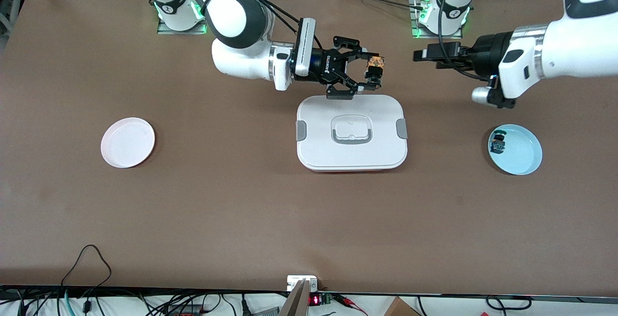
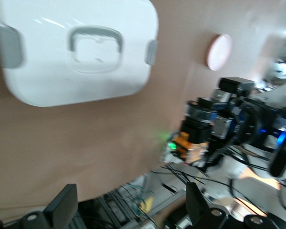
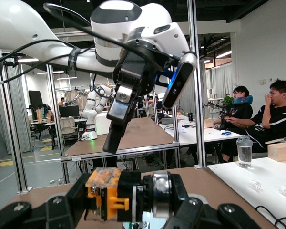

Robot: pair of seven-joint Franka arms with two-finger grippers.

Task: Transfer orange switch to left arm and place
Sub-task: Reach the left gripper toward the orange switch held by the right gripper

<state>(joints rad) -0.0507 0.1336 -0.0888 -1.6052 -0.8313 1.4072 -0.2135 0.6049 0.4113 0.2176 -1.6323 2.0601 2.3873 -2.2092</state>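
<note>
My right gripper point(image 1: 372, 71) is shut on the orange switch point(image 1: 375, 64), a small black cylinder with orange parts. It holds the switch in the air over the table, by the edge of the box point(image 1: 351, 132) nearest the robot bases. The right wrist view shows the switch point(image 3: 117, 195) clamped between both fingers. My left gripper point(image 1: 421, 55) is open and empty in the air, a short way from the switch toward the left arm's end; its fingers stand wide apart in the left wrist view point(image 2: 128, 210). The box also shows there point(image 2: 76, 47).
A white-pink plate point(image 1: 128, 142) lies toward the right arm's end. A light blue plate point(image 1: 524, 154) toward the left arm's end holds a small dark blue-green component point(image 1: 497, 143). Cables run along the table edge nearest the front camera.
</note>
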